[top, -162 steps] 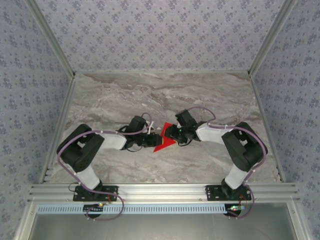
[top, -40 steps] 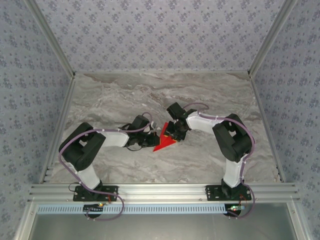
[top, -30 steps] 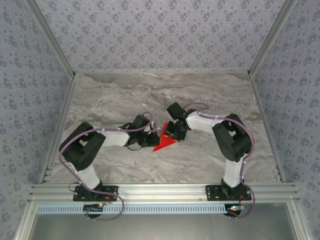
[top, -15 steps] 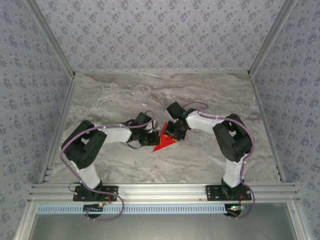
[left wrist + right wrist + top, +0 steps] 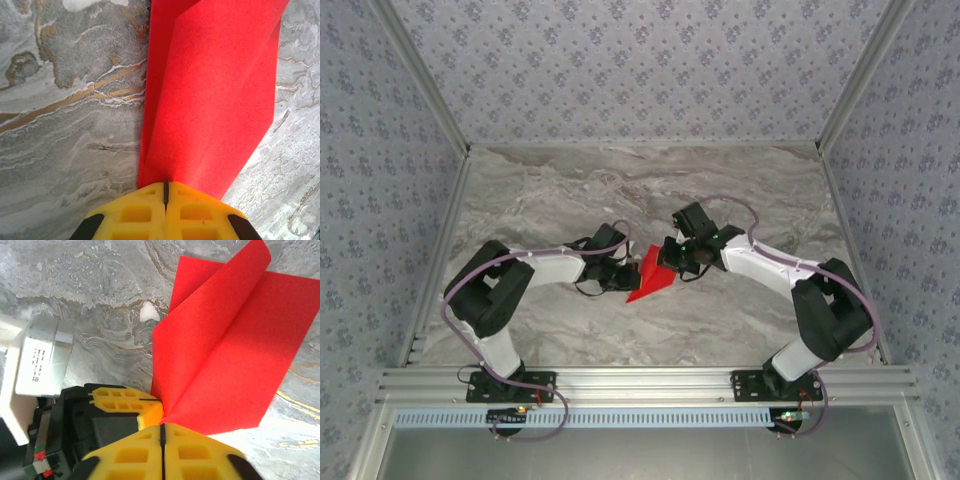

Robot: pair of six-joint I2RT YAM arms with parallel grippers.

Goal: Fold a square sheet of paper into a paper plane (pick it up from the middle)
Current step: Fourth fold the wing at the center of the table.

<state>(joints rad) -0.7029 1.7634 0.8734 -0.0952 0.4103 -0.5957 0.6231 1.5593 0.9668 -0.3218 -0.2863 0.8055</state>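
My left gripper [image 5: 165, 191] is pinched together on one end of the paper plane [image 5: 210, 95], and my right gripper [image 5: 162, 431] is nearly shut above it, holding none of it. The creased red dart lies on the middle of the grey, gold-veined marble table [image 5: 620, 190]. Floral-papered walls [image 5: 640, 70] enclose three sides, and an aluminium rail [image 5: 640, 381] runs along the near edge.

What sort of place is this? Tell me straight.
Probably a robot test enclosure: patterned wallpaper walls, a marble-look tabletop, and an aluminium rail carrying the left arm and right arm.
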